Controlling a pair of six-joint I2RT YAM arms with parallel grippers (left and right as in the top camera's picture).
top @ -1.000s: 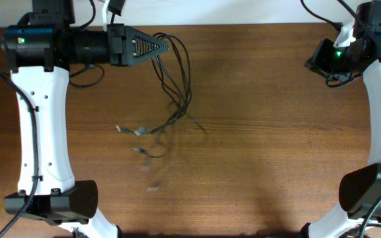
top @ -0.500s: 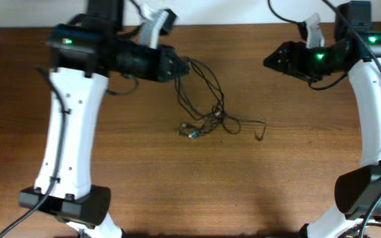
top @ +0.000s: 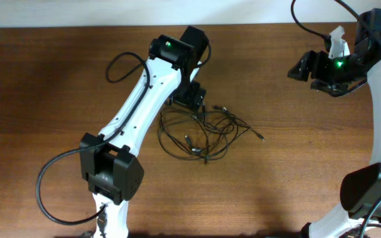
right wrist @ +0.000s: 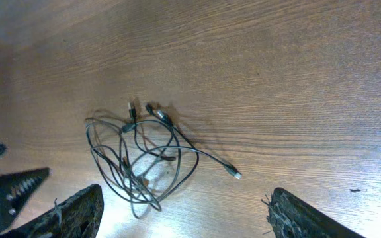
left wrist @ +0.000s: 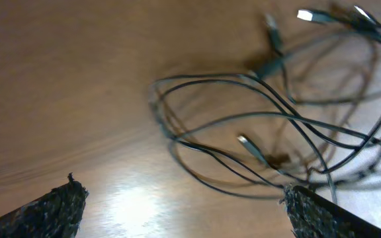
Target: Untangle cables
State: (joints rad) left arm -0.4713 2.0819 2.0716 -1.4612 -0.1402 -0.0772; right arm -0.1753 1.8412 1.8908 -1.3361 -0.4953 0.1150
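Left gripper (left wrist: pixel 177 210): jaws wide apart, nothing between them. Bare table (left wrist: pixel 78 79) and part of a cable loop show in the gap. The fingertip (left wrist: pixel 323 211) at that frame's right edge sits just beside the nearest strand of the cables (left wrist: pixel 276 132). Cannot tell whether it touches.

Right gripper (right wrist: pixel 177 213): jaws also wide apart and empty. It hangs well apart from the cable heap, off to the heap's right and toward the table's back edge. Bare wood lies between it and the heap.

Cables (top: pixel 204 132): thin black cords in one loose heap of overlapping loops, flat on the table near its middle. Several small plugs lie inside the loops. One strand runs out of the heap on the right gripper's side and ends in a plug (top: pixel 262 138) clear of the loops.

Obstructions: from overhead the left gripper's body covers the heap's back-left rim. The left arm (top: pixel 137 99) runs diagonally away from that rim and hides the table on the heap's left. The arm's own thick cable (top: pixel 121 63) loops further left, apart from the heap. In the right wrist view the left gripper's dark toothed fingers (right wrist: pixel 15 182) poke in beside the heap.
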